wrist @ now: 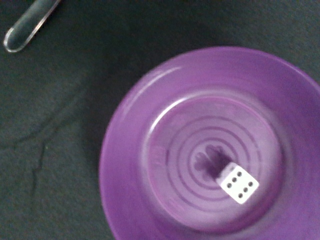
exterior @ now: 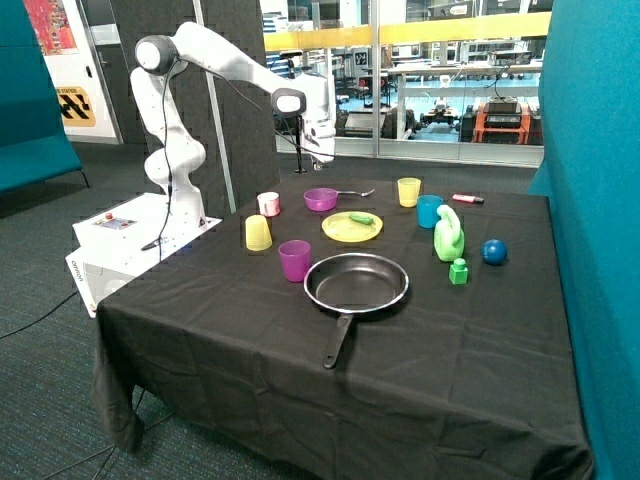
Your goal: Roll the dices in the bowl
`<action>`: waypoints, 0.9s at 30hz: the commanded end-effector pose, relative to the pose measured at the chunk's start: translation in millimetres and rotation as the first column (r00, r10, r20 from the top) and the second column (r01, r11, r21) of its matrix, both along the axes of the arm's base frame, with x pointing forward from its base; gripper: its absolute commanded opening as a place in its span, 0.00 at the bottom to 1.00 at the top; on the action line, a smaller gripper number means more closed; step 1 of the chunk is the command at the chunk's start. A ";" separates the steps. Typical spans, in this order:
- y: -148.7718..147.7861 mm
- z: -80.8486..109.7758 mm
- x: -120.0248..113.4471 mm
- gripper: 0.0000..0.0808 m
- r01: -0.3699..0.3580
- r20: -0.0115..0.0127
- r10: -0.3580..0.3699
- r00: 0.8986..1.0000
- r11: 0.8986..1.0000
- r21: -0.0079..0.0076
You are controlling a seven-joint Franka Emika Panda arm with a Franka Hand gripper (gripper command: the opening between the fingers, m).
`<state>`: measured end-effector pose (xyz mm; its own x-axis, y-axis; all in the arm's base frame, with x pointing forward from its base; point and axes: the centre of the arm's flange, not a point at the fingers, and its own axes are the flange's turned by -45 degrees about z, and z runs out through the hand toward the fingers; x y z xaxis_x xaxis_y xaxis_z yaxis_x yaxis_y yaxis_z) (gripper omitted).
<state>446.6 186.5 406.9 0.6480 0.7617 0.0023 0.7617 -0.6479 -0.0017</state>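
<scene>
The small purple bowl point(exterior: 320, 199) sits on the black tablecloth near the table's far edge, beside a metal fork point(exterior: 355, 192). My gripper point(exterior: 318, 157) hangs a short way above the bowl, not touching it. In the wrist view I look straight down into the bowl point(wrist: 125, 150). One white die point(wrist: 239, 184) lies on its ringed floor, off centre, with the six face up. The fork's end point(wrist: 27, 27) shows on the cloth beside the bowl.
Around the bowl stand a white-and-red cup point(exterior: 268, 204), an upturned yellow cup point(exterior: 258, 233), a taller purple cup point(exterior: 294, 260), a yellow plate point(exterior: 338, 232), a black frying pan point(exterior: 356, 283), yellow point(exterior: 408, 191) and blue point(exterior: 429, 211) cups and green toys point(exterior: 448, 235).
</scene>
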 end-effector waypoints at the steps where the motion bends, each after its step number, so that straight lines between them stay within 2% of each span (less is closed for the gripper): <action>1: 21.0 -5.4 -0.3 0.00 -0.012 0.000 0.012 1.000 1.000 -0.003; 11: 25.9 -8.8 11.5 0.01 0.012 0.000 -0.012 1.000 1.000 -0.003; 15: 26.3 -9.7 15.1 0.21 0.016 0.000 -0.016 1.000 1.000 -0.003; 21: 26.5 -11.1 18.7 0.40 0.024 0.000 -0.024 1.000 1.000 -0.003; 22: 26.6 -11.1 19.2 0.50 0.026 0.000 -0.026 1.000 1.000 -0.003; 23: 26.7 -11.1 19.5 0.56 0.026 0.000 -0.026 1.000 1.000 -0.003; 27: 27.0 -11.1 20.0 0.63 0.028 0.000 -0.028 1.000 1.000 -0.003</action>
